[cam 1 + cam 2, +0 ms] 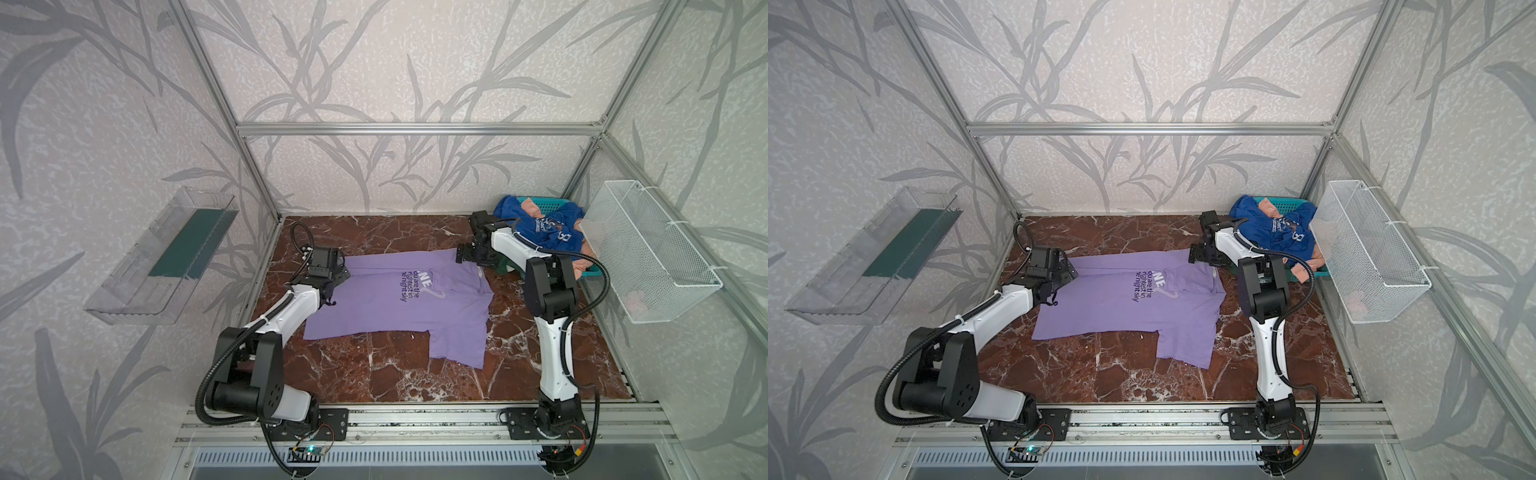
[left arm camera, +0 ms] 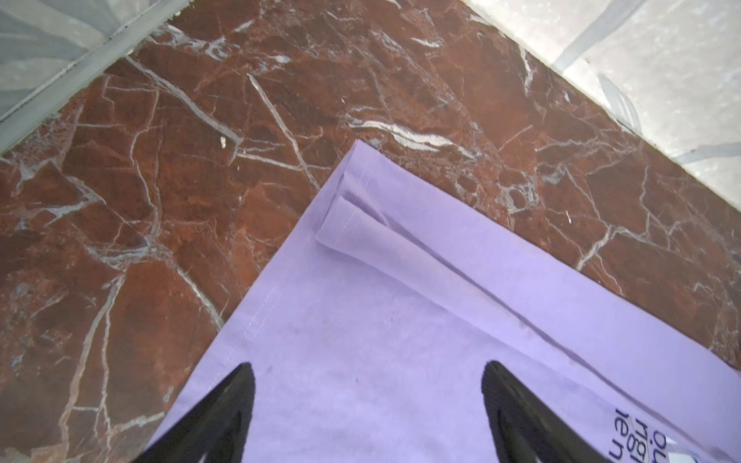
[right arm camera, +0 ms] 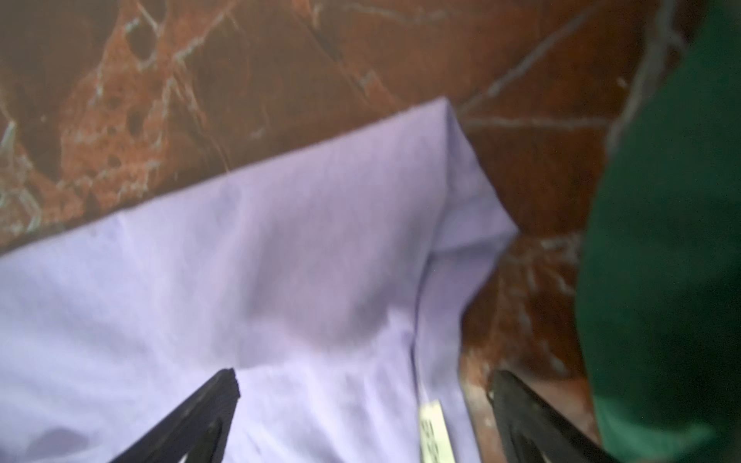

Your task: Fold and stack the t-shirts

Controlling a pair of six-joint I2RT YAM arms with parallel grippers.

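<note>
A lavender t-shirt (image 1: 395, 307) (image 1: 1125, 307) lies spread on the red marble table, its print partly folded under, one sleeve toward the front. My left gripper (image 1: 340, 274) (image 2: 369, 366) hangs open over the shirt's far left hem corner (image 2: 401, 340), where a narrow pleat runs along the edge. My right gripper (image 1: 484, 262) (image 3: 363, 375) stands open above the far right corner (image 3: 280, 280), one finger over cloth, the other over marble beside a dark green t-shirt (image 3: 661, 240) (image 1: 509, 266). A royal blue t-shirt (image 1: 544, 228) and a peach one (image 1: 582, 266) are heaped at the back right.
The blue and peach shirts rest in a teal plastic basket (image 1: 536, 201) in the back right corner. A white wire basket (image 1: 652, 257) hangs on the right wall and a clear tray (image 1: 162, 257) on the left wall. Aluminium frame posts border the table.
</note>
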